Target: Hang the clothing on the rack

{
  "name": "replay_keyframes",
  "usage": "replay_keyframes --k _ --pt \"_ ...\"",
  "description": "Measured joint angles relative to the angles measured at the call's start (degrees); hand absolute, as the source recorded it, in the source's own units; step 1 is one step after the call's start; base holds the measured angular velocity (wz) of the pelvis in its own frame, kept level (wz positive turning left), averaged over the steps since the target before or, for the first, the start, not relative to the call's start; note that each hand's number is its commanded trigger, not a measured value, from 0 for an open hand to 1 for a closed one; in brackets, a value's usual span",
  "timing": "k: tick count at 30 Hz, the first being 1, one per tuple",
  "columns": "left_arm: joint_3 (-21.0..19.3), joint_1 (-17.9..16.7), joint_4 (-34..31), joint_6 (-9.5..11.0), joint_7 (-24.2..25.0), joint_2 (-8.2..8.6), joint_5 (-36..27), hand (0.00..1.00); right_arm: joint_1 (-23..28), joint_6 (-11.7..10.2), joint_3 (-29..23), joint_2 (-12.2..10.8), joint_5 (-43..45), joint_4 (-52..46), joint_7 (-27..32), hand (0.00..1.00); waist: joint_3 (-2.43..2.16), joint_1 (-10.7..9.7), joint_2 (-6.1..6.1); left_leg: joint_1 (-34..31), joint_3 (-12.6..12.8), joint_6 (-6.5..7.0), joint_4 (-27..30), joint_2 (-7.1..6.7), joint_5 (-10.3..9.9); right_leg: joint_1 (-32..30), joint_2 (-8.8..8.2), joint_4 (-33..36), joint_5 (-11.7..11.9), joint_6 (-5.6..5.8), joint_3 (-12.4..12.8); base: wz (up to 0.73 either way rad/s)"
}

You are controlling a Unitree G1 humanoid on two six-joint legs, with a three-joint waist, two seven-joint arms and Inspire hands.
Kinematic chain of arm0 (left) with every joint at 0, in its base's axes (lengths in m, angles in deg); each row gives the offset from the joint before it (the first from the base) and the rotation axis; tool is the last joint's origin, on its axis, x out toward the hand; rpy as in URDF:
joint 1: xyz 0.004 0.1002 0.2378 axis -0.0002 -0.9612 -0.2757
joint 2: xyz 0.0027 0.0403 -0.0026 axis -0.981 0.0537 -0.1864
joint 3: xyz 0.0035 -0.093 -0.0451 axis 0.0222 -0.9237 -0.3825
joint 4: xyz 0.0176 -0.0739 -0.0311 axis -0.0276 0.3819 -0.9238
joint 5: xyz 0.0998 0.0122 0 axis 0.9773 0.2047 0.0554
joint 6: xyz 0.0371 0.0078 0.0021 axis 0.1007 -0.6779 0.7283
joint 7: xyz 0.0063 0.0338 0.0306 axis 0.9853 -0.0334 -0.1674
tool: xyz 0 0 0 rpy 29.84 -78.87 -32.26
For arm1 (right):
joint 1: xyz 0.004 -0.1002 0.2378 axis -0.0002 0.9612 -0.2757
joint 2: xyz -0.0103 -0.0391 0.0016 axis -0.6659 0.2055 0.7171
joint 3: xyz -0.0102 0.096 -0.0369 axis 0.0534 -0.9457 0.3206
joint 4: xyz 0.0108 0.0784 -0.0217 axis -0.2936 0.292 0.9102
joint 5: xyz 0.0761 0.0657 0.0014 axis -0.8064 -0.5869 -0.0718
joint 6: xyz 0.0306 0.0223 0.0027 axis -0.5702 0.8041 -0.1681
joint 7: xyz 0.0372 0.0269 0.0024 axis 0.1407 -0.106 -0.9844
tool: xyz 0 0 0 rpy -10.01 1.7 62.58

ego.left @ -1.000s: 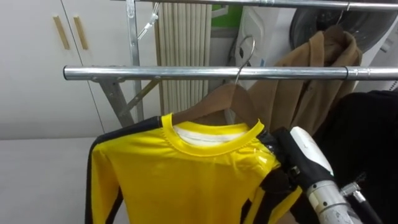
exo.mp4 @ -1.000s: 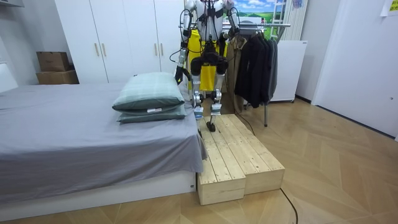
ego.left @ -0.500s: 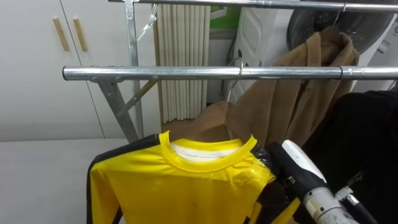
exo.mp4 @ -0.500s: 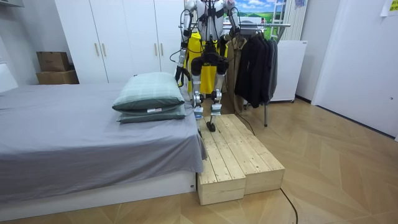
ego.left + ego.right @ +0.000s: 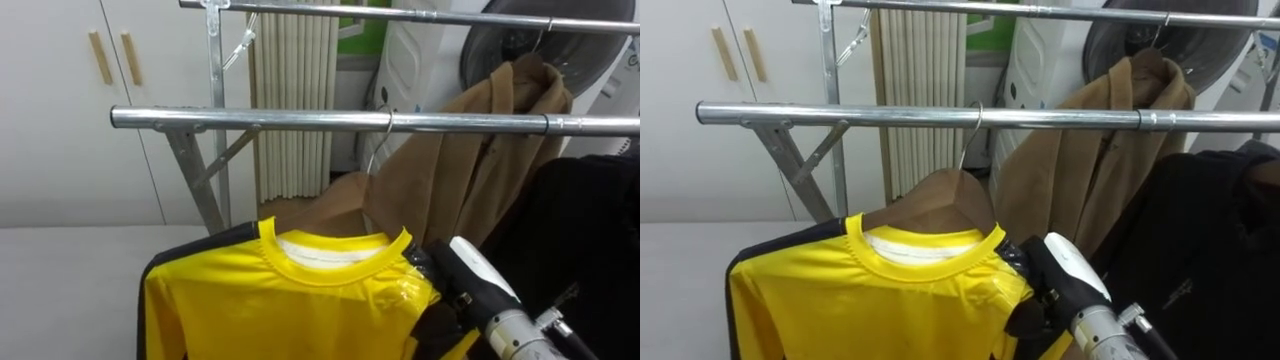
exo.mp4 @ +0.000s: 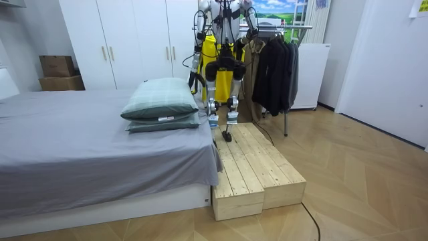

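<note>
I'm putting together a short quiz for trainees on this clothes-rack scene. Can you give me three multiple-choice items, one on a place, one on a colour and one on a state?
1. Where does the brown coat hang?
A. On the bed
B. On the far rail
C. On the floor

2. What colour is the sleeve stripe on the yellow shirt?
A. Black
B. White
C. Red

3. What state is the yellow shirt in?
A. Folded on the bed
B. Crumpled on the floor
C. On a wooden hanger at the near rail

Answers:
1 B: the coat's hanger hook goes up to the far rail, behind the near one.
2 A: a black stripe runs down the outer edge of the yellow sleeve.
3 C: the collar sits round the hanger, and the hanger's hook reaches the near rail.
</note>
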Motion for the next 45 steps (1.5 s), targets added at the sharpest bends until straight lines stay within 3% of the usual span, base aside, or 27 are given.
replay_keyframes --k 15,30,45 --pt "0.05 -0.04 -0.55 0.37 -0.72 0.06 -0.8 0.0 -0.02 -3.95 0.0 -0.78 0.05 6.3 6.81 1.0 -0.02 0.98 0.27 0.34 -0.04 0.08 -0.34 0.09 -0.07 0.6 -0.02 -0.81 0.36 -0.22 -0.33 0.0" --pt "0.02 -0.32 -0.53 0.43 -1.41 0.64 -0.77 0.0 0.0 -5.88 0.0 -1.75 0.08 8.08 9.36 1.0 -0.05 0.97 1.18 0.67 -0.04 0.07 -0.95 0.07 -0.06 0.65 -0.02 -0.86 0.33 -0.37 -0.48 0.0" --pt "-0.02 -0.25 -0.53 0.44 -1.4 1.34 -0.56 0.0 -0.01 -6.04 -0.02 -1.91 0.04 8.01 9.18 1.0 -0.2 0.96 2.02 0.72 -0.04 0.07 -0.98 0.06 -0.06 0.66 -0.01 -0.8 0.24 -0.36 -0.4 0.0"
